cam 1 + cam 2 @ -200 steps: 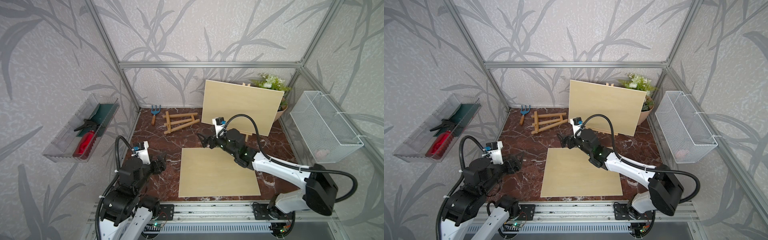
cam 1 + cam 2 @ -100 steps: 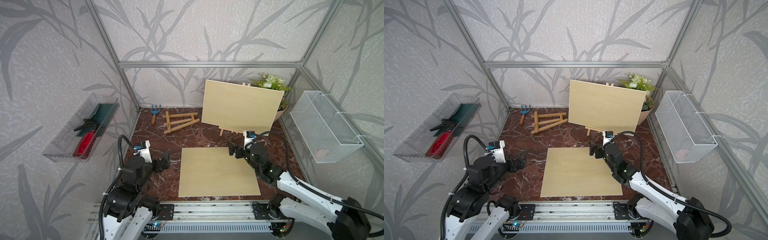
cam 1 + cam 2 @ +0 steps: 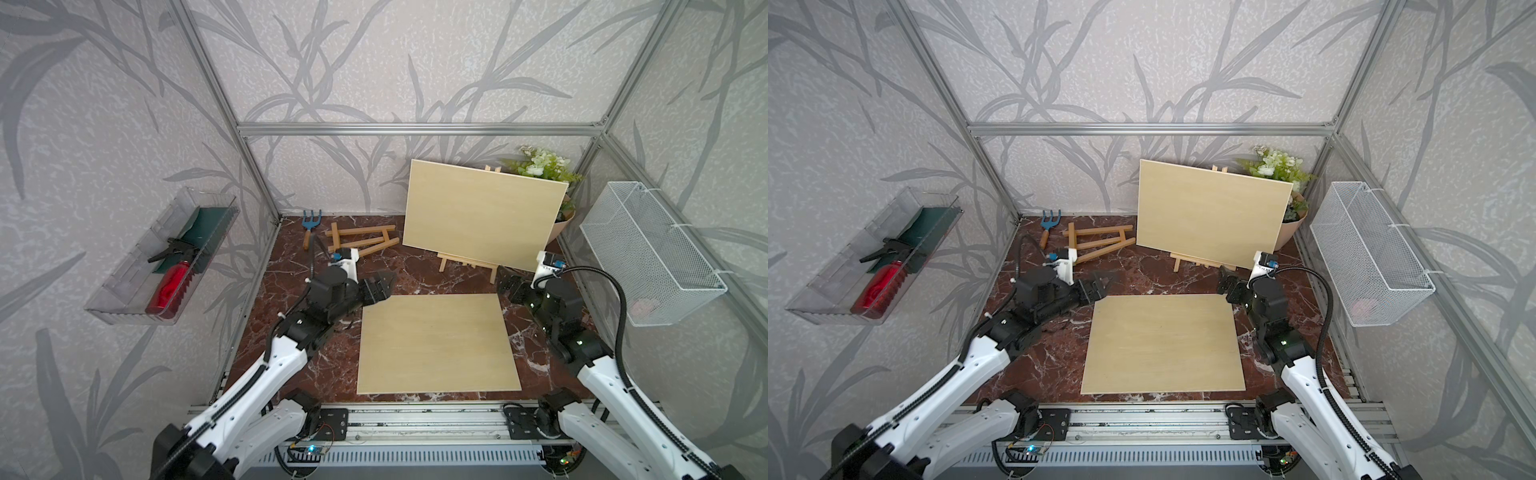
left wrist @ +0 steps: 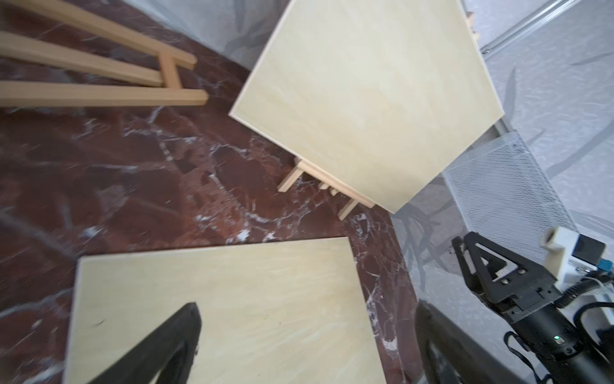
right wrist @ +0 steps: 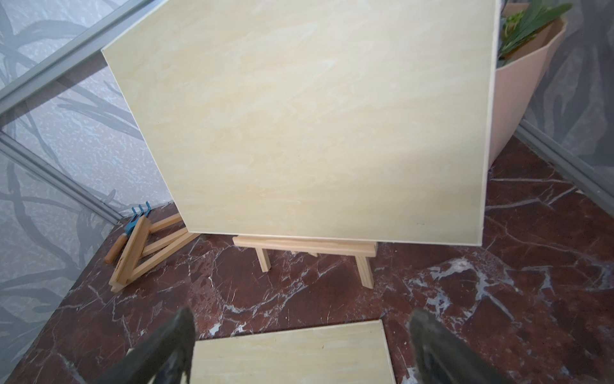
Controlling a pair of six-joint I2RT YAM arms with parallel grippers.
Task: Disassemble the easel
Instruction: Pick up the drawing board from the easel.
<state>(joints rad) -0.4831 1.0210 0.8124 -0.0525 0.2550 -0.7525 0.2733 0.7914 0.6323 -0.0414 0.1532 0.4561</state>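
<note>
Left claw [image 3: 383, 286] gapes empty; easel [image 5: 304, 246] stands upright, front facing the arms.

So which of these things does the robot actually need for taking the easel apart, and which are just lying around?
For the job: upright board, standing easel beneath it; probably the flat board and folded easel too.
Lying about: hand rake, potted flowers, wire basket, clear tray with red bottle.

A blue wooden-handled hand rake [image 3: 308, 228] lies on the red marble tabletop [image 3: 417, 266]; a white wire-mesh basket [image 3: 648, 249] hangs on the wall.
</note>
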